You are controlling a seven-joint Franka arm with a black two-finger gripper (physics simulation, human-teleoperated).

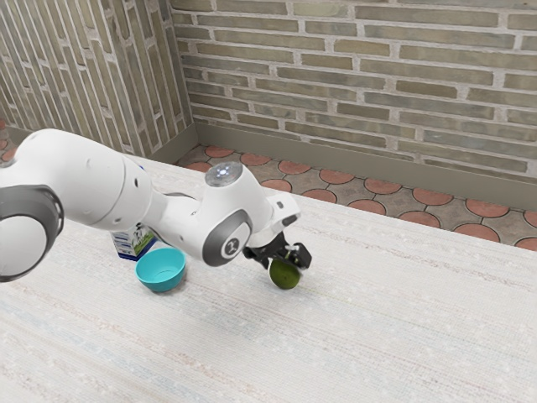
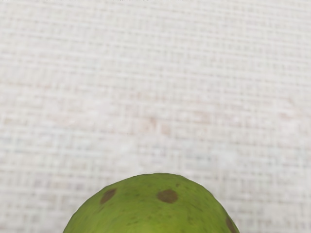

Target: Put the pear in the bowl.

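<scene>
In the exterior view, the black gripper [image 1: 283, 255] is right over the green pear [image 1: 285, 275], near the middle of the table. The top of the pear is hidden behind the gripper. I cannot tell whether the pear rests on the table or hangs just above it. In the wrist view, the rounded green pear [image 2: 155, 206] with brown spots looms at the lower edge, close under my hand. A turquoise bowl [image 1: 161, 270] stands upright on the table, toward the exterior view's left from the gripper, below the arm.
A white and blue carton [image 1: 134, 242] stands just behind the bowl, partly hidden by the arm. The pale table [image 1: 377, 327] stretches toward the exterior view's right, with a brick wall and a tiled floor beyond its far edge.
</scene>
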